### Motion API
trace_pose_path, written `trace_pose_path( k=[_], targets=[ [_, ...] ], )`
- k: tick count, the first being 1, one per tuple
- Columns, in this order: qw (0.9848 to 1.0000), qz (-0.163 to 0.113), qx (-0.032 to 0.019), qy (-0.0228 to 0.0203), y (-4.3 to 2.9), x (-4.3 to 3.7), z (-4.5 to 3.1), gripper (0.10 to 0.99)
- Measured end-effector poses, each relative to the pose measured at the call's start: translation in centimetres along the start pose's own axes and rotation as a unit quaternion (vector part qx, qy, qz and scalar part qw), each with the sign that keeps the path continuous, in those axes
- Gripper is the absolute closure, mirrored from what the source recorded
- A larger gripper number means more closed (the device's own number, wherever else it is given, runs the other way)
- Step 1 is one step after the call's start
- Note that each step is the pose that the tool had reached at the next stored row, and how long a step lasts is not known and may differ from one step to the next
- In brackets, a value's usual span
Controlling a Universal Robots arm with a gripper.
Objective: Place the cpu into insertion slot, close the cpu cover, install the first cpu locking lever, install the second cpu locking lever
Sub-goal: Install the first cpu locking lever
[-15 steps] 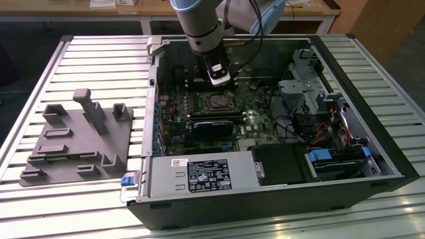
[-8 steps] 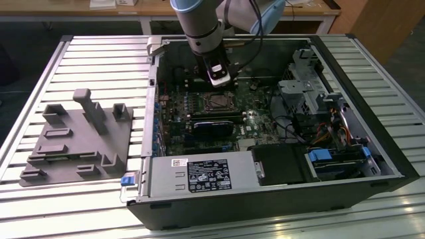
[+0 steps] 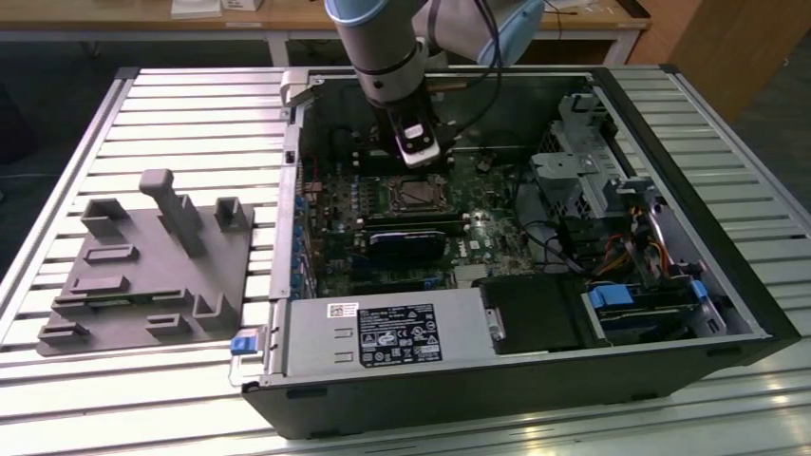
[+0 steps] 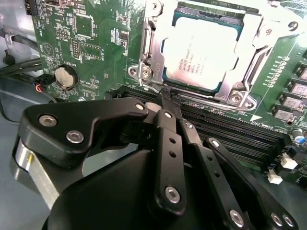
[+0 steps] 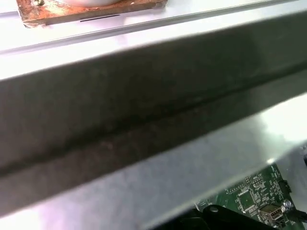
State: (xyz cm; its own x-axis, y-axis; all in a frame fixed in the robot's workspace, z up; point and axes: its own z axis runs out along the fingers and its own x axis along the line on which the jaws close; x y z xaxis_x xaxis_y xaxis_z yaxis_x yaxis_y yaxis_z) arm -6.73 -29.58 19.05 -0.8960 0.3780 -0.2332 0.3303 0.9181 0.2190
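**Entry: CPU install, socket area**

- **Gripper:** black two-finger linkage gripper (image 4: 165, 98), on a grey-blue arm reaching down into the open black PC case (image 3: 507, 399). Jaws drawn together to a fine point, no gap visible. Can't tell whether a thin lever wire sits btwn the tips.
- **Position:** tip just beside the socket's edge, over the long black memory slots (image 4: 230, 129).
- **Cpu:** flat square chip w/ dull silver-grey top (image 4: 199, 50). Seated in the insertion slot (image 3: 412, 195), the small square socket near the middle of the green motherboard (image 4: 86, 33).
- **Cpu cover:** thin silvery metal frame w/ square window (image 4: 152, 45). Lies flat around the chip, so it looks closed.
- **Step (judgement):** placement and cover look done; work is at the locking levers. Lever state not readable.
- **Next move calls for (judgement):** fine tip placement on a thin part right beside the frame, w/o loading the chip top or snagging the memory slots.
- **View differences:**
  - Exterior view gives the setting: ribbed metal table (image 3: 190, 104) and a grey moulded fixture tray (image 3: 140, 275) on that view's left. Socket detail is too small there.
  - Second wrist view gives the chip, frame, tips and a silver coin cell (image 4: 65, 76).
  - First wrist view gives a blurred grey case wall (image 5: 144, 120) and a corner of the board.
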Motion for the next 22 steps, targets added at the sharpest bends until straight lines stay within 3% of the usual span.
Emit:
trace_pose_path(
  k=[19, 22],
  targets=[
    [1.0000, 0.000, -0.0007, 0.0002, -0.51, -0.62, 0.07, 0.980],
    [1.0000, 0.002, -0.0001, -0.0001, -0.46, -0.69, -0.23, 0.980]
  ],
)
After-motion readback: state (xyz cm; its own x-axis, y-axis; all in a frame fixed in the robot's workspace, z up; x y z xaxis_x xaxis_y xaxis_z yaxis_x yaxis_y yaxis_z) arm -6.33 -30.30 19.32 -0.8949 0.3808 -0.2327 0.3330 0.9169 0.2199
